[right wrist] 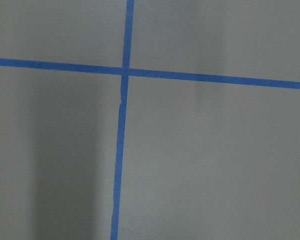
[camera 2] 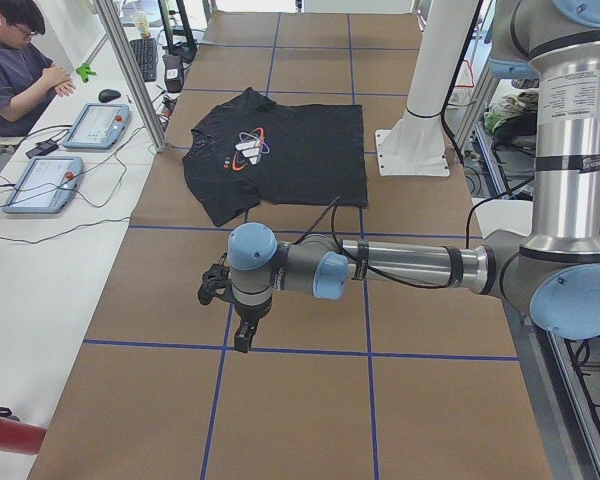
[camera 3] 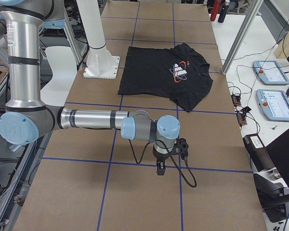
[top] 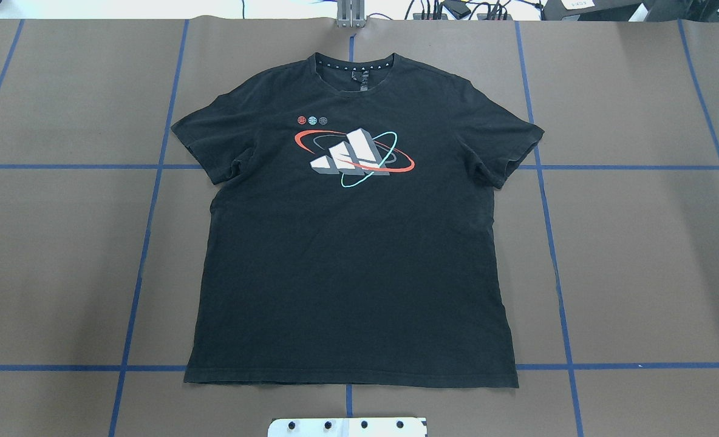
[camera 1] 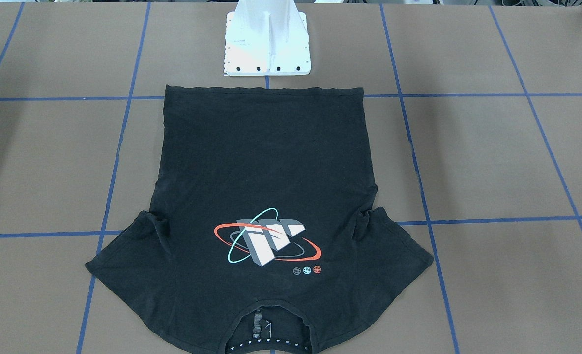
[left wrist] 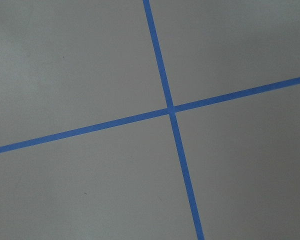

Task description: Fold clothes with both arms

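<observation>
1. Nearest the robot, the white pedestal (camera 1: pixel 267 44) stands on the brown bench (top: pixel 639 255), which blue tape lines (left wrist: pixel 171 109) mark into squares.
2. Just beyond the pedestal lies the black T-shirt (top: pixel 347 273), flat and front up in the middle of the bench. Its straight hem faces the pedestal, near it but not touching.
3. The shirt's body is smooth. Both short sleeves are spread out to the sides, with small creases at the armpits.
4. Farther out is the chest graphic (top: pixel 353 156), white-grey blocks ringed by red and teal ellipses, with three small dots beside it. Past it the collar (top: pixel 352 60) points away from the robot.
5. The left arm (camera 2: pixel 410 265) reaches low over bare bench, well apart from the shirt. The left gripper (camera 2: pixel 242 340) points down near a tape line. It shows only in a side view, so I cannot tell whether its fingers are apart or together. The left wrist view holds only bench and a tape crossing.
6. The right arm (camera 3: pixel 91 119) is stretched the same way on the other side. The right gripper (camera 3: pixel 160 169) points down, also well clear of the shirt, and its fingers cannot be judged either.
7. Farthest off, past the bench's edge, control tablets (camera 2: pixel 42 183) lie on a white side table, where a person (camera 2: pixel 15 65) sits.
</observation>
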{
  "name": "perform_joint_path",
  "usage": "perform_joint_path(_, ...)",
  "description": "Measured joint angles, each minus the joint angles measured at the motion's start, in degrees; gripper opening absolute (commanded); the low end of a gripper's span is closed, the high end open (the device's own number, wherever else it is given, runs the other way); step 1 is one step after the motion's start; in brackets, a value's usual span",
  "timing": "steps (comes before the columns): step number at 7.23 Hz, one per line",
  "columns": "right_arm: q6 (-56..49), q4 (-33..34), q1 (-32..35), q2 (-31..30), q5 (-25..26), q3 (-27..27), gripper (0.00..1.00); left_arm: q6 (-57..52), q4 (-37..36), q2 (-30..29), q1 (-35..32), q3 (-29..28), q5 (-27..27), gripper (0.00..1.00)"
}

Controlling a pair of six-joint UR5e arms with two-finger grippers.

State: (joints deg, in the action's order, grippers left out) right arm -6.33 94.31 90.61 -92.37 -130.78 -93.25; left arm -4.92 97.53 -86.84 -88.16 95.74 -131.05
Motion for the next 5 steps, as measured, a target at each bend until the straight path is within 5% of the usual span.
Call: perform_joint_path(5,0.02,-0.23,-0.64,0.1,-0.15,-0.37,1.0,0.03,2.95,0.08,0.27,1.06,0.05,1.0)
